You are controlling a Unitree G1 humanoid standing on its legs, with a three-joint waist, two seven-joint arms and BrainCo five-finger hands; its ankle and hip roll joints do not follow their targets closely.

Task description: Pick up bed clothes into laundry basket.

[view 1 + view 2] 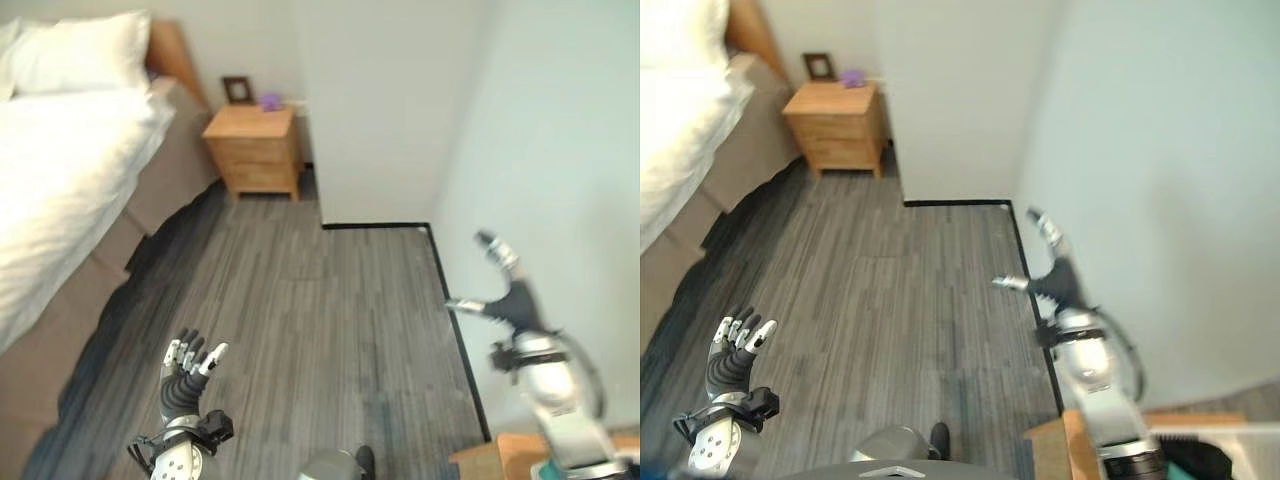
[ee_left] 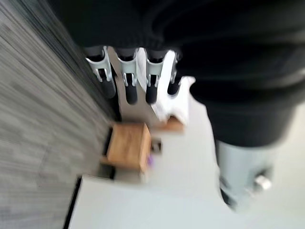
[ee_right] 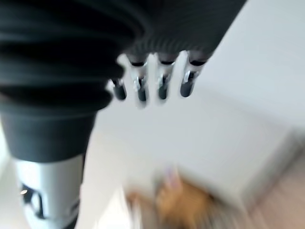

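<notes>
White bedclothes [image 1: 60,170] lie on bed, far left. Wooden two-drawer nightstand [image 1: 255,150] beside it, against white wall [image 1: 390,110]. Grey plank floor [image 1: 330,330]. Left hand [image 1: 186,372], right hand [image 1: 505,290]: fingers straight, empty.

You're looking down at a grey plank floor [image 1: 300,330] edged by a black skirting [image 1: 375,226] under pale walls [image 1: 400,100]. On your left stands a bed [image 1: 60,170] with a brown base; beyond it a wooden nightstand [image 1: 255,150] carries a dark frame [image 1: 238,89] and a small purple thing [image 1: 270,101].
</notes>
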